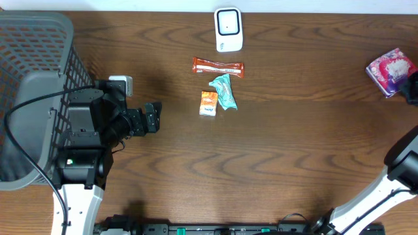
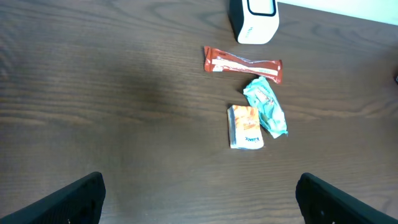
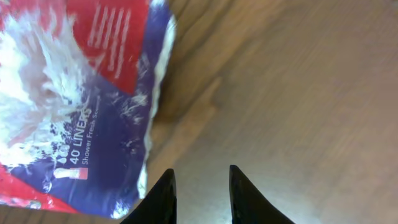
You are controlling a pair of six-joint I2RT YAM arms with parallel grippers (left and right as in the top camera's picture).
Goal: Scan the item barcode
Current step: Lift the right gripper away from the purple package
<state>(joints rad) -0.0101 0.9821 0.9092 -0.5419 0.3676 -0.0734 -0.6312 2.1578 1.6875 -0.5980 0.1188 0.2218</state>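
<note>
The white barcode scanner (image 1: 228,29) stands at the back middle of the table, also seen in the left wrist view as scanner (image 2: 254,18). In front of it lie a brown snack bar (image 1: 217,66), a teal packet (image 1: 224,91) and a small orange box (image 1: 208,103). A pink and purple liner pack (image 1: 390,70) lies at the far right. My right gripper (image 3: 201,171) is beside that pack (image 3: 74,99), to its right, jaws a narrow gap apart over bare wood, holding nothing. My left gripper (image 2: 199,180) is wide open at the left, empty, facing the three small items.
A grey mesh basket (image 1: 32,39) fills the left back corner beside the left arm. The right arm's base (image 1: 405,163) rises at the right front edge. The snack bar (image 2: 242,63), teal packet (image 2: 266,106) and orange box (image 2: 245,126) cluster close together.
</note>
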